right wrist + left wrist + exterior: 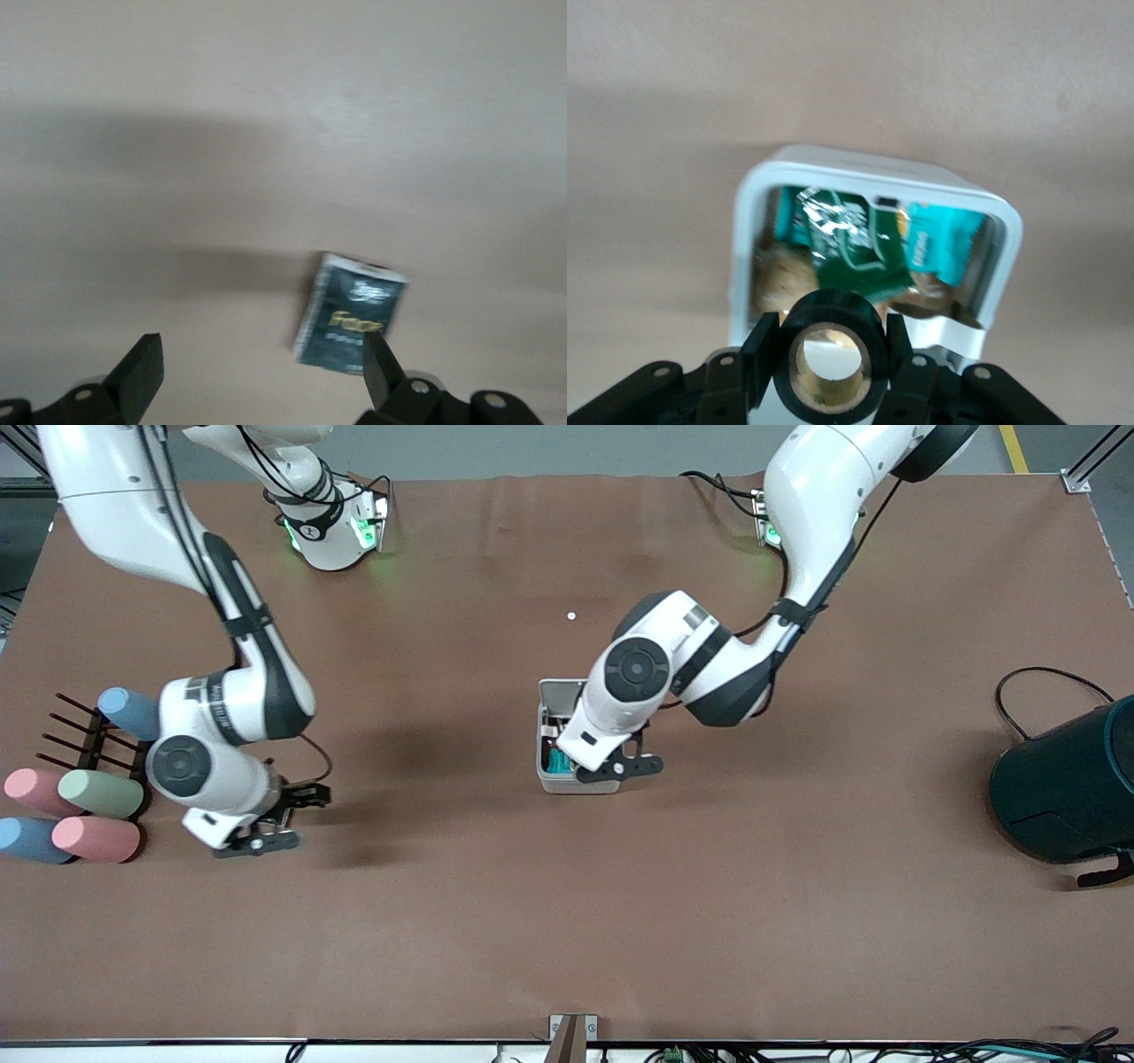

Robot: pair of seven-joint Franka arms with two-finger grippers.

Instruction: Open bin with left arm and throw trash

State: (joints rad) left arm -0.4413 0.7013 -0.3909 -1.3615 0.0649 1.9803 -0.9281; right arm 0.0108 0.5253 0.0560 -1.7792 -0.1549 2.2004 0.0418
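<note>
The bin (567, 784) stands open in the middle of the table, its lid (560, 691) tipped up on the side toward the robots. In the left wrist view the bin's rim (877, 173) frames teal wrappers (850, 239) lying inside. My left gripper (620, 769) hangs over the bin's edge, shut on the black tape ring (833, 354) with the brown core. My right gripper (266, 824) is open and empty, low over the table toward the right arm's end. The black printed packet (350, 323) lies flat on the table by one fingertip (379, 359). I see no pale scrap.
A rack of pastel cylinders (71, 815) stands beside the right gripper at the table's end. A big dark teal cylinder (1063, 784) with a black cable lies at the left arm's end. A tiny white speck (571, 615) lies between the bin and the robots' bases.
</note>
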